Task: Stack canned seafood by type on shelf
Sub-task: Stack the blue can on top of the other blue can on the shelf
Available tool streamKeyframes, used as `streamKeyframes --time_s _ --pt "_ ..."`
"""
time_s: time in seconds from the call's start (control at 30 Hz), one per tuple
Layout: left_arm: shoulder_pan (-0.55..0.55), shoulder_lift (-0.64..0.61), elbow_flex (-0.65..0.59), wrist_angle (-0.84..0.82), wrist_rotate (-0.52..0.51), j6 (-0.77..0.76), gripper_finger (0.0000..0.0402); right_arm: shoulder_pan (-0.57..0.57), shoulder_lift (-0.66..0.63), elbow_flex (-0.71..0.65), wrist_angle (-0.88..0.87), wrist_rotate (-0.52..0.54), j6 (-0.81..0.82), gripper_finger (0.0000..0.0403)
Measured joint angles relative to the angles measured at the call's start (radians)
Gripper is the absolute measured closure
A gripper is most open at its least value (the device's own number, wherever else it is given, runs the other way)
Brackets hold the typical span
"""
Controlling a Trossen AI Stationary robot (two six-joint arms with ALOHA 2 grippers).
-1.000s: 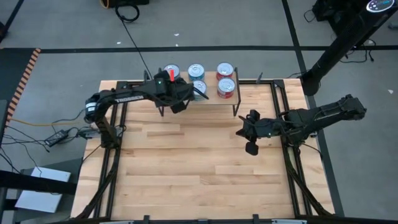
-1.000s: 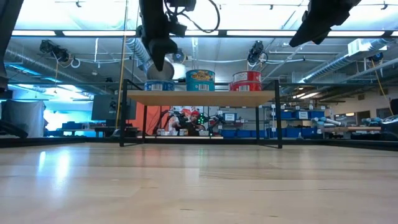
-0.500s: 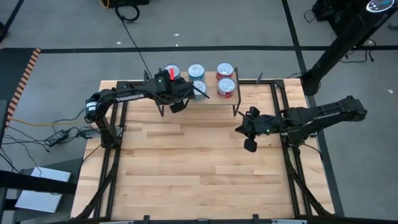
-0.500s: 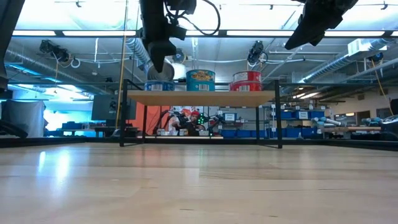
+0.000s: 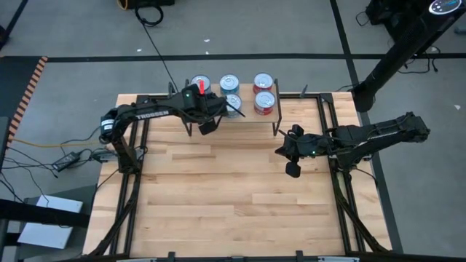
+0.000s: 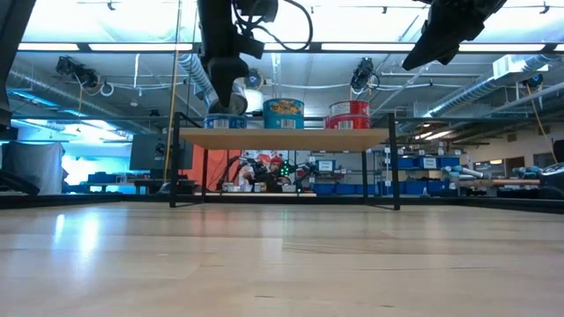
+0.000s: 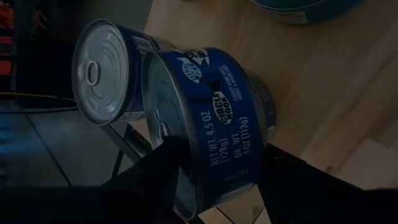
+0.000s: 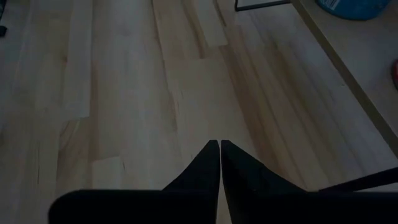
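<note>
Desk: we see a light-wood butcher-block desk [image 5: 218, 196].
Shelf: low light-wood shelf [image 6: 286, 138].
Tin: dark-blue squat round tin [image 7: 214, 124] upright, axis vertical.
Left gripper [image 5: 207, 125]: tilted, pointing mostly down, fingers flanking tin; grip unclear.
Right gripper [image 8: 219, 163]: closed, empty.

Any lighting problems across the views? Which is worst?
Low view: bright ceiling lights behind the shelf leave both arms as silhouettes. Left wrist view: dim, but the blue can label stays readable. Right wrist view: darkest, the right gripper nearly black against the table. High view: evenly lit.

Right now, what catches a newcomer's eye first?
The row of cans on the small shelf at the table's far edge: dark blue, teal, red. The left gripper straddles a dark blue can at the shelf's left end. The right gripper hangs shut over bare table.
</note>
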Motion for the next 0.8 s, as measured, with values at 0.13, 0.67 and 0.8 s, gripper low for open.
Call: streamKeyframes --time_s 0.13,0.67,0.8 --pt "0.000 -0.001 0.001 -0.002 0.023 -0.027 0.0204 0.000 0.000 0.000 0.000 0.000 0.000 0.0375" --pt "-0.001 -0.002 0.002 -0.048 0.067 -0.081 0.0203 0.000 0.000 0.000 -0.001 -0.006 0.000 0.0375" --pt "-0.001 -0.002 0.001 -0.047 0.067 -0.081 0.0203 0.000 0.000 0.000 -0.001 -0.006 0.000 0.0375"
